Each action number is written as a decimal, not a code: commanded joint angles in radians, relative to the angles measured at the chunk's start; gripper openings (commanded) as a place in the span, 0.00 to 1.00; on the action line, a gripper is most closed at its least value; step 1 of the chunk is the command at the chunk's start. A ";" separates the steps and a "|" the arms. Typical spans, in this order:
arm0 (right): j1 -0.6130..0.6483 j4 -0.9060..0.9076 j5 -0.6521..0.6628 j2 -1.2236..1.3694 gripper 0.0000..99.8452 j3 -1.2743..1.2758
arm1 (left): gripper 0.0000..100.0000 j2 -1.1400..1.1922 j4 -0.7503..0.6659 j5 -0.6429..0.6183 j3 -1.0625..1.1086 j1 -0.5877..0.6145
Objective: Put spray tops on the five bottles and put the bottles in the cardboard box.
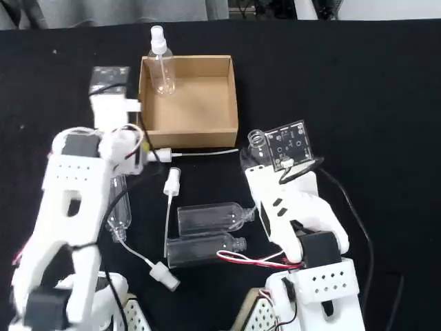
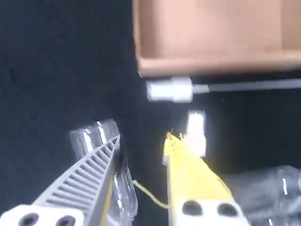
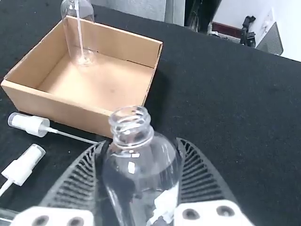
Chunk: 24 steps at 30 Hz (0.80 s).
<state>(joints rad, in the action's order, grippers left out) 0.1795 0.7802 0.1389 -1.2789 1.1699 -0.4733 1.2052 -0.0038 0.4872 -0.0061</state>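
My right gripper point(image 3: 141, 147) is shut on an open-necked clear bottle point(image 3: 133, 136), held upright in front of the cardboard box point(image 1: 186, 131) at its right corner point(image 1: 256, 143). A capped bottle point(image 1: 160, 65) stands in the box's far left corner. My left gripper point(image 2: 141, 141) is open and holds nothing, hovering just short of a spray top point(image 2: 169, 89) that lies along the box front. A second spray top point(image 2: 195, 129) lies by its yellow finger point(image 2: 183, 165). A third spray top point(image 1: 164, 274) lies nearer the front. Two uncapped bottles point(image 1: 210, 217) point(image 1: 203, 249) lie mid-table, and another point(image 1: 118, 207) lies under the left arm.
The spray tops' thin tubes point(image 1: 207, 152) trail across the black cloth. Red and white cables point(image 1: 255, 261) run from the right arm's base over the lying bottles. Open cloth extends to the right of the box.
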 commanded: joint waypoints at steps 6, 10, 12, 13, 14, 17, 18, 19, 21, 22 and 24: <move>-0.074 -0.031 -0.009 -0.028 0.04 -0.008 | 0.13 0.192 0.130 -0.054 -0.202 -0.105; -0.074 -0.031 -0.009 -0.028 0.04 -0.008 | 0.13 0.209 0.130 -0.058 -0.194 -0.151; -0.074 -0.031 -0.009 -0.028 0.04 -0.010 | 0.13 0.210 0.130 -0.060 -0.193 -0.171; -0.074 -0.031 -0.009 -0.028 0.04 -0.010 | 0.13 0.210 0.130 -0.060 -0.193 -0.182; -0.074 -0.031 -0.009 -0.028 0.04 -0.010 | 0.13 0.210 0.130 -0.060 -0.191 -0.193; -0.074 -0.031 -0.009 -0.028 0.04 -0.010 | 0.13 0.212 0.110 -0.080 -0.165 -0.219; -0.074 -0.031 -0.009 -0.028 0.04 -0.010 | 0.13 0.212 0.086 -0.097 -0.148 -0.223; -0.074 -0.031 -0.009 -0.028 0.04 -0.010 | 0.13 0.212 0.061 -0.104 -0.125 -0.228; -0.074 -0.031 -0.009 -0.028 0.04 -0.010 | 0.13 0.212 0.009 -0.107 -0.084 -0.229; -0.074 -0.031 -0.009 -0.028 0.04 -0.010 | 0.13 0.212 -0.009 -0.109 -0.068 -0.229; -0.074 -0.031 -0.009 -0.028 0.04 -0.010 | 0.13 0.212 -0.028 -0.109 -0.051 -0.228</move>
<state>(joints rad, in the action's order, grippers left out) 0.1304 0.7802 0.1389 -1.2789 1.1699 -0.2570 1.2375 -0.0974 0.4273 -0.2240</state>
